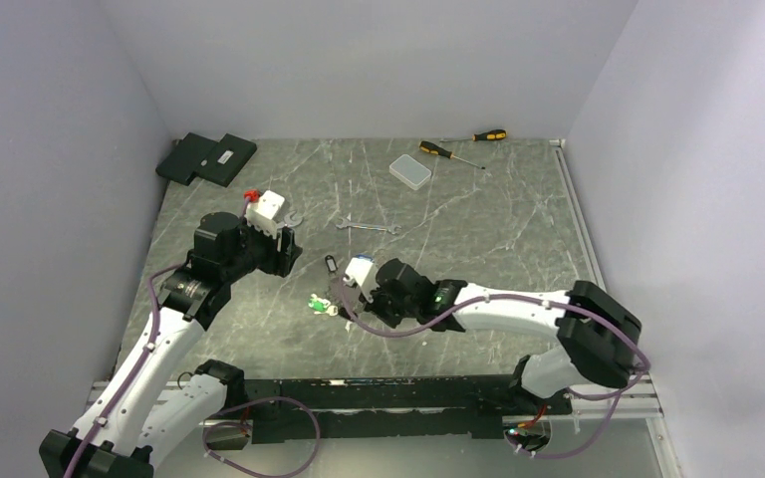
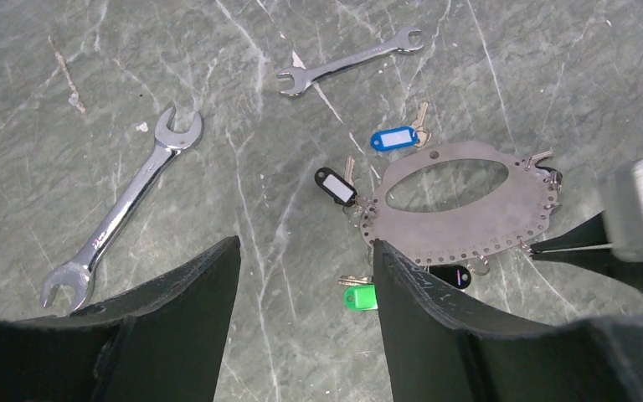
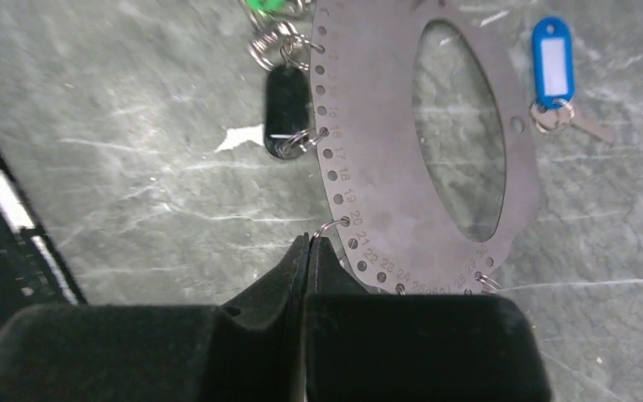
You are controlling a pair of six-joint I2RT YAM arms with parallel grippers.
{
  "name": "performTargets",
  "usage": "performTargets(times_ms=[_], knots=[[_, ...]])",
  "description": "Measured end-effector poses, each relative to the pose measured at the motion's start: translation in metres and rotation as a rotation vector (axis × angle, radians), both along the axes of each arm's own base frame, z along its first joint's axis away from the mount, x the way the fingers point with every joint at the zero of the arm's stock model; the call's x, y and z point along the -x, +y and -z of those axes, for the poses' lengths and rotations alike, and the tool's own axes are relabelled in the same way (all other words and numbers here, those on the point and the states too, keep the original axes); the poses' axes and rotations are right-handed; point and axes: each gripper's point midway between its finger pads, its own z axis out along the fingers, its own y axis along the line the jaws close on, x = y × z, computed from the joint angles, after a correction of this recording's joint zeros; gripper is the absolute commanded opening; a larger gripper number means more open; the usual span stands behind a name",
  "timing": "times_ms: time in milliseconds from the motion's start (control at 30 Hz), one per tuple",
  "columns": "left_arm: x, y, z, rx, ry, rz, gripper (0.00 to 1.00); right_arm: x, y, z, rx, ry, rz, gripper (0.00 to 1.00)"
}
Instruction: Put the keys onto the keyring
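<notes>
The keyring (image 2: 460, 224) is a flat grey ring-shaped plate with numbered holes round its rim, lying on the table. Keys with blue (image 2: 393, 138), black (image 2: 336, 186) and green (image 2: 358, 296) tags lie around it. Another black tag (image 3: 287, 105) hangs from a rim hole. My right gripper (image 3: 311, 243) is shut, its tips pinching a small wire split ring (image 3: 329, 226) at hole 20 of the keyring (image 3: 385, 209). My left gripper (image 2: 306, 247) is open and empty above the table, its fingers to the left of the keyring.
Two silver spanners (image 2: 121, 219) (image 2: 352, 63) lie left of and beyond the keys. A clear plastic box (image 1: 410, 171), two screwdrivers (image 1: 450, 152) and black pads (image 1: 207, 157) sit at the back of the table. Walls close both sides.
</notes>
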Motion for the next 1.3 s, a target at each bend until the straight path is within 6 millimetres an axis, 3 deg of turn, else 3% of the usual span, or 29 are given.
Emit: performTargets(times_ms=[267,500,633,933,1100,1300], knots=[[0.0,0.0,0.0,0.001,-0.001,0.002,0.64,-0.004,0.002,-0.042,-0.183,0.078,-0.029,0.0],[0.003,-0.004,-0.002,0.012,0.0,0.025,0.64,-0.013,-0.009,-0.066,-0.331,0.202,-0.013,0.0],[0.009,-0.011,-0.007,0.035,-0.011,0.075,0.65,-0.007,-0.007,-0.079,-0.397,0.262,-0.046,0.0],[0.042,-0.055,-0.037,0.186,-0.09,0.383,0.67,0.012,0.002,-0.106,-0.503,0.381,-0.156,0.0],[0.062,-0.079,-0.031,0.277,-0.034,0.555,0.67,0.017,0.007,-0.125,-0.553,0.405,-0.218,0.0],[0.087,-0.097,-0.023,0.344,-0.026,0.718,0.67,0.021,0.008,-0.134,-0.586,0.431,-0.252,0.0]])
